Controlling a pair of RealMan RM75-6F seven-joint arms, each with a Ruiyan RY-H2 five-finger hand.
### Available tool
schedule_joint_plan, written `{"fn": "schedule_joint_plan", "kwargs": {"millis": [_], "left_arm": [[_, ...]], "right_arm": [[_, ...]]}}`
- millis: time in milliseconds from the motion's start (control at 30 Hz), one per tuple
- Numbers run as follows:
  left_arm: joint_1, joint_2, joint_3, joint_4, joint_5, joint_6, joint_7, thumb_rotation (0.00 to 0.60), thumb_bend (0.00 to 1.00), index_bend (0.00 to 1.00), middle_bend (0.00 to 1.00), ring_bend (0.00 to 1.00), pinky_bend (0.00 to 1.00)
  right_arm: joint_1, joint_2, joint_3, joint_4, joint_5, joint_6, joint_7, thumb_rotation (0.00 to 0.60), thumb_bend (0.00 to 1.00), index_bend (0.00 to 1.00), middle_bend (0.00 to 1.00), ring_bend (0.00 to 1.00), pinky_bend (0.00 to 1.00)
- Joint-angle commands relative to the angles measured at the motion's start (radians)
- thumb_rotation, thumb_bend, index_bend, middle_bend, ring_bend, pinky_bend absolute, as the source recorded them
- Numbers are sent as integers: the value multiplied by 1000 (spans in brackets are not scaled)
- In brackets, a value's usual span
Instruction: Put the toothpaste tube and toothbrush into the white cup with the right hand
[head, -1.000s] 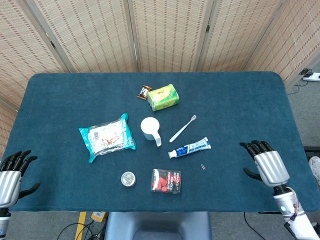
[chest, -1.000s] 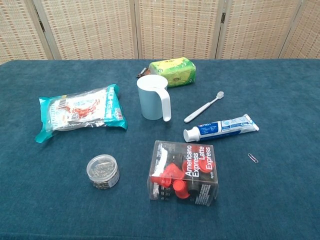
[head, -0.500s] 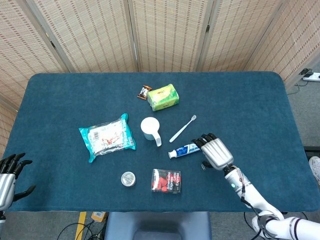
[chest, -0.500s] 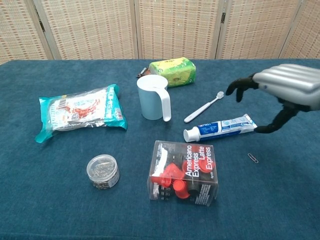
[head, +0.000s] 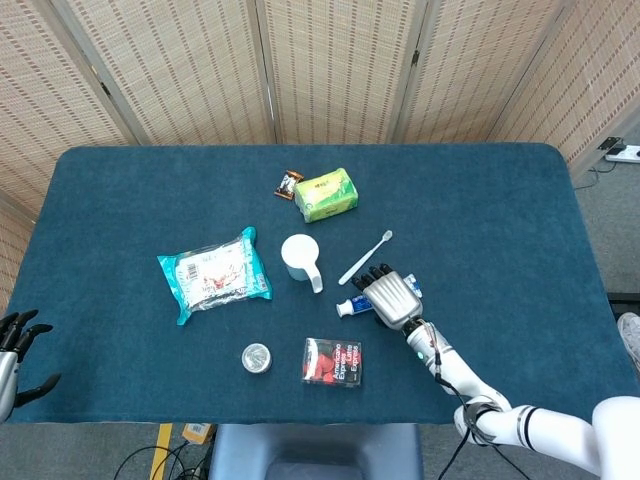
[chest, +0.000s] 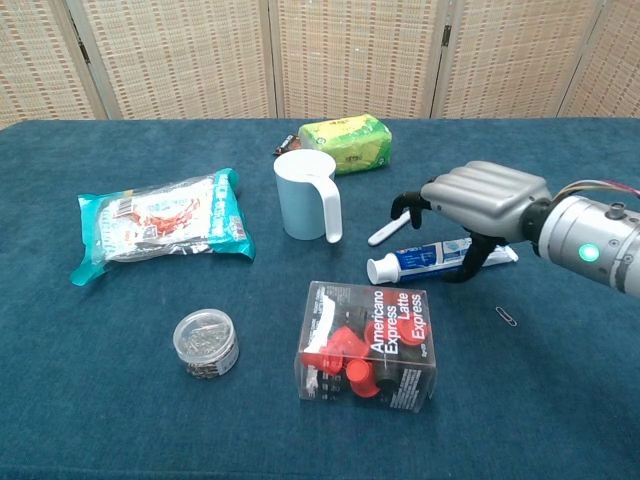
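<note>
just right hand (chest: 487, 201) over toothpaste tube (chest: 425, 260)

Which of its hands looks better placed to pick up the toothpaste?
The right hand: it hovers right over the toothpaste tube. The left hand hovers at the table's left edge.

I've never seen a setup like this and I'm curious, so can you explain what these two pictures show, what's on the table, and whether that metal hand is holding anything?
This is a two-armed robot at a blue table, steered remotely by a person. One picture looks down from its head, the other forward from its chest. The right robot hand hovers over a toothpaste tube, fingers spread, holding nothing yet. The left robot hand waits open at the table's edge. Nearby lie a toothbrush and a white cup. Also there: a teal snack packet, a green packet, a small round tin, a clear box of red capsules and a paperclip.
</note>
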Motion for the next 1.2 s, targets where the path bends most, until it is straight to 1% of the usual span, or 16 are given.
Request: {"fn": "schedule_joint_plan", "kwargs": {"millis": [33, 167, 367, 533, 733, 867, 967, 1067, 1200], "left_arm": [[1, 1, 0, 2, 0, 0, -4, 600, 204, 310, 165, 128, 163], [3, 2, 0, 5, 1, 0, -9, 600, 204, 311, 165, 128, 163], [4, 1, -1, 12, -1, -4, -15, 600, 204, 312, 165, 128, 163], [1, -3, -1, 14, 2, -8, -17, 600, 204, 313, 165, 128, 163], [2, -3, -2, 22, -2, -12, -23, 600, 204, 316, 165, 128, 163], [4, -4, -2, 28, -5, -13, -27, 600, 204, 318, 165, 128, 163], [6, -5, -1, 31, -6, -14, -29, 600, 204, 320, 165, 128, 163], [7, -6, -1, 33, -6, -13, -29, 600, 204, 321, 165, 128, 163], [7, -4, -2, 30, -3, -11, -26, 600, 204, 321, 165, 128, 163]], "right_arm": [[19, -31, -4, 35, 6, -1, -1, 600, 110, 253, 312, 209, 250], [32, -62, -15, 80, 3, 6, 0, 600, 113, 279, 312, 209, 250], [35, -76, -32, 122, 2, 19, 10, 600, 119, 308, 313, 209, 250], [44, -97, -39, 150, -6, 26, 29, 600, 132, 332, 313, 210, 250], [60, -137, -39, 191, -9, 29, 45, 600, 152, 387, 332, 209, 250], [68, -151, -41, 212, -9, 27, 49, 600, 203, 443, 343, 209, 250], [68, -153, -44, 216, -17, 37, 61, 600, 256, 483, 352, 212, 250], [65, -146, -49, 207, -38, 61, 86, 600, 277, 525, 366, 222, 250], [49, -111, -53, 153, -75, 113, 143, 600, 298, 566, 380, 232, 250]]}}
